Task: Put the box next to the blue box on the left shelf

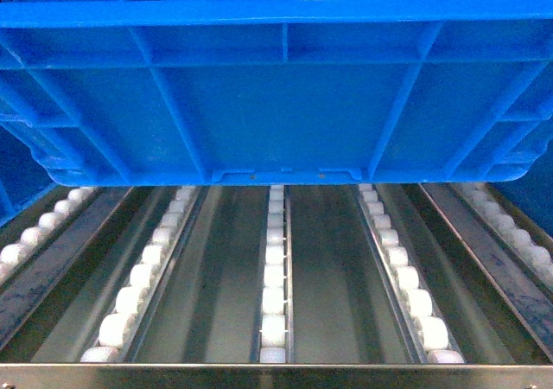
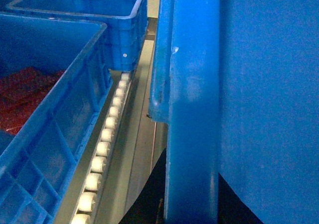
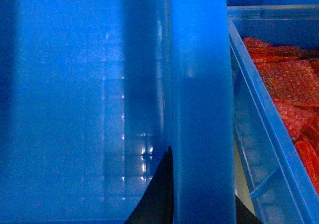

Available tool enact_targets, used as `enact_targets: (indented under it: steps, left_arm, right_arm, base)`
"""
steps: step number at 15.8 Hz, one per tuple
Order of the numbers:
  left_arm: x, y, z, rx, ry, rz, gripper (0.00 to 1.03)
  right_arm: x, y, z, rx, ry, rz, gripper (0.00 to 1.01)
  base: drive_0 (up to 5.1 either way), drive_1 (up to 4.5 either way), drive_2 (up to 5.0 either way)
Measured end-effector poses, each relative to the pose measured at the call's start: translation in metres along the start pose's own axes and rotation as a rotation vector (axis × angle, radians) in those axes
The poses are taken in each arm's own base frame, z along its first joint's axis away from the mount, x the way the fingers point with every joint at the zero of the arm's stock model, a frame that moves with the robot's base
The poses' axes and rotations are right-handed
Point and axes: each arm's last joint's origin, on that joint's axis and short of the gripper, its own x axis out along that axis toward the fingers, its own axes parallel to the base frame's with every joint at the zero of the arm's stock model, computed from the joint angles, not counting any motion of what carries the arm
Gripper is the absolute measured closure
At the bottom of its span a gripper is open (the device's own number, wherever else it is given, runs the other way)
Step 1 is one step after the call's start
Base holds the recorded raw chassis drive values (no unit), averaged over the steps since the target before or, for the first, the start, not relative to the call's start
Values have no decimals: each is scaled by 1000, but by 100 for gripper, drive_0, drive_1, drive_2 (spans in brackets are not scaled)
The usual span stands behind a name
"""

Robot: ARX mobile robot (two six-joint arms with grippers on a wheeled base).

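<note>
The box (image 1: pixel 276 86), a big bright blue ribbed crate, fills the top of the head view, its underside raised over the left shelf (image 1: pixel 216 277) with its lanes of white rollers. My left gripper (image 2: pixel 192 196) is shut on the box's left rim (image 2: pixel 192 84), with a black finger on each side. My right gripper (image 3: pixel 202 201) is shut on the right rim (image 3: pixel 202 84) the same way. The blue box (image 2: pixel 50 114) stands on the shelf just left of the held box, with red material inside. Neither gripper shows in the head view. The box is not touching the rollers.
A second blue crate (image 2: pixel 99 20) stands behind the blue box. Another blue crate (image 3: pixel 271 129) holding orange-red bubble wrap (image 3: pixel 291 79) sits close on the right. A shiny metal front bar (image 1: pixel 276 376) edges the shelf. A roller lane (image 2: pixel 102 144) runs between the blue box and the held one.
</note>
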Motion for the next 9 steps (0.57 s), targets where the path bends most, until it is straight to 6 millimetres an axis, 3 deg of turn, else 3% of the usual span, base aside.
enact_targets:
  steps: [9]
  left_arm:
    - [0,0,0,0,0,0,95]
  right_arm:
    - [0,0,0,0,0,0,93]
  base:
    - [0,0,0]
